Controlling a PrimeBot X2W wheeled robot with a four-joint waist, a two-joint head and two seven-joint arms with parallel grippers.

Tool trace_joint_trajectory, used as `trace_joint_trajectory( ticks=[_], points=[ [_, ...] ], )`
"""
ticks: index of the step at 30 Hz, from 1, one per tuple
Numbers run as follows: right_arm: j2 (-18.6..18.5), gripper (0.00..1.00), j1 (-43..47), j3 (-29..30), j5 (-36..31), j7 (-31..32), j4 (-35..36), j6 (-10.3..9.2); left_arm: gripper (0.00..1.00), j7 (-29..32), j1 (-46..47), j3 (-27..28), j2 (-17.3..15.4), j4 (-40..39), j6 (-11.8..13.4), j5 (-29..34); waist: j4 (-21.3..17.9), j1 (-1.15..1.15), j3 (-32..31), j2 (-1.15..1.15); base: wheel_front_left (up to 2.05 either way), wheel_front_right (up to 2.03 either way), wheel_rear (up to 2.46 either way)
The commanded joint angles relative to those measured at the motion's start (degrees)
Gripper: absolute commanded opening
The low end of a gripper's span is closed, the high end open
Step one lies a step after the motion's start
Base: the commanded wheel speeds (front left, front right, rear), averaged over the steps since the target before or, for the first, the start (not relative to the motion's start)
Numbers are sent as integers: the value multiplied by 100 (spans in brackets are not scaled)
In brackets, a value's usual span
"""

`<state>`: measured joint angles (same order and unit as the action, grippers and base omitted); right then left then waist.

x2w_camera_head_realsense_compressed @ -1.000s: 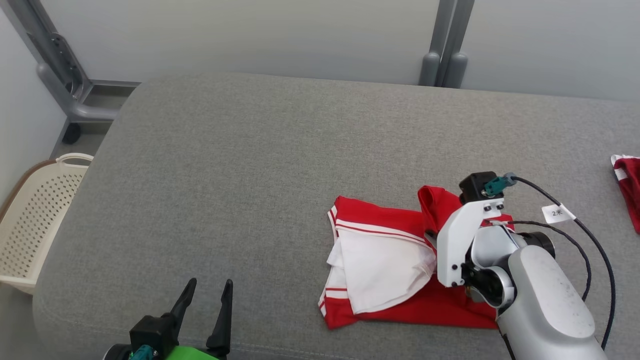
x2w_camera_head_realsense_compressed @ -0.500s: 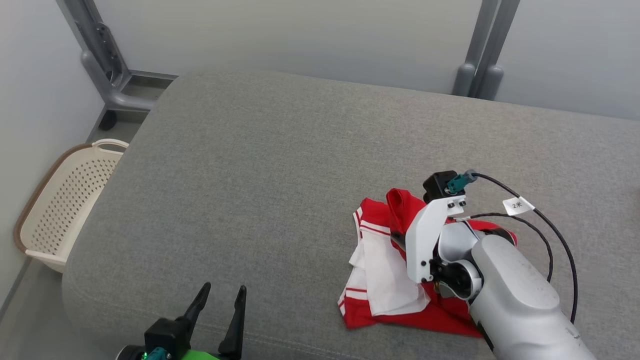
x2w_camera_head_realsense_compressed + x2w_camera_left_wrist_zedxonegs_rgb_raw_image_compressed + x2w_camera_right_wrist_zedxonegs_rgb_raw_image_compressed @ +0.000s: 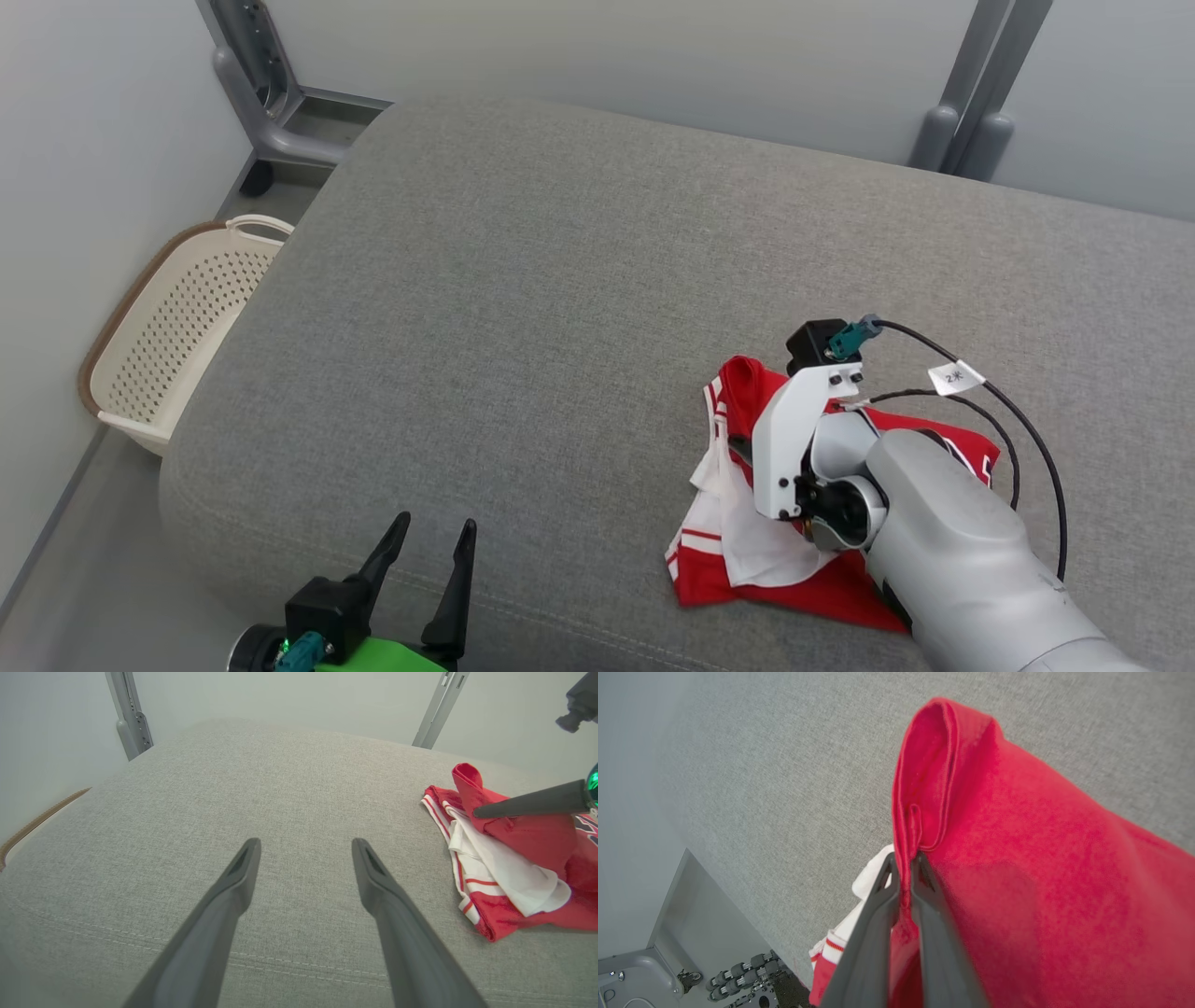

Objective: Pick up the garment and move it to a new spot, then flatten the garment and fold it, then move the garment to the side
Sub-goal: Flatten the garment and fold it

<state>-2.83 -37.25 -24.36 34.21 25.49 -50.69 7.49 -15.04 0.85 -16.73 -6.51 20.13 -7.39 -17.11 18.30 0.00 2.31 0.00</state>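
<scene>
On cushion, toward 4 o'clock: garment. Right pincer above it, clamped on a raised fold at garment's far edge. Left pincer at 7 o'clock, over cushion's near edge, well apart from garment. Basket on floor at 9 o'clock, just beside cushion. Posts behind cushion at 1 o'clock.

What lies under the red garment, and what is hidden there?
The red garment rests on the grey cushion, which shows beside it. Its white lining lies on top, and the right claw pinches a raised fold. The cushion directly beneath is covered.
</scene>
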Motion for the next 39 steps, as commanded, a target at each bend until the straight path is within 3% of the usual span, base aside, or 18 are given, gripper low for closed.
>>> trace_joint_trajectory(
  ticks=[1,2,3,4,9,14,24,29,39],
  points=[
    [-15,0,-67,-60,74,-57,-54,-2,100,-19,107,17,-12,2,-15,-33,38,0,41,0,0,0,0],
    [-15,0,-86,-148,162,-56,-82,-2,100,-19,109,31,-10,6,-15,-28,41,0,47,0,0,0,0],
    [-14,60,-96,-233,260,-57,-93,-2,100,-19,109,45,-12,6,-15,-31,39,0,52,0,0,0,0],
    [-14,100,-104,-301,367,-69,-99,-2,100,-19,108,63,-16,11,-15,-36,30,0,52,0,0,0,0],
    [-23,100,-252,-580,802,-204,-35,-2,100,-19,65,174,-23,9,-15,-30,-100,0,5,0,0,0,0],
    [-17,100,-428,-606,747,-544,-62,-2,100,-19,27,243,-12,-7,-15,-21,-289,0,-75,0,0,0,0],
    [-13,100,-137,-384,-375,-884,160,-2,100,-19,-123,343,15,-29,-15,17,-620,0,-280,0,0,0,0],
    [-13,100,366,-321,-767,-740,746,-2,100,-19,-143,370,3,-34,-15,17,-695,0,-325,0,0,0,0],
    [-39,100,2164,-38,-1849,-34,3015,-2,100,-19,-150,419,7,-87,-15,44,-812,0,-230,0,0,0,0]
  ],
)
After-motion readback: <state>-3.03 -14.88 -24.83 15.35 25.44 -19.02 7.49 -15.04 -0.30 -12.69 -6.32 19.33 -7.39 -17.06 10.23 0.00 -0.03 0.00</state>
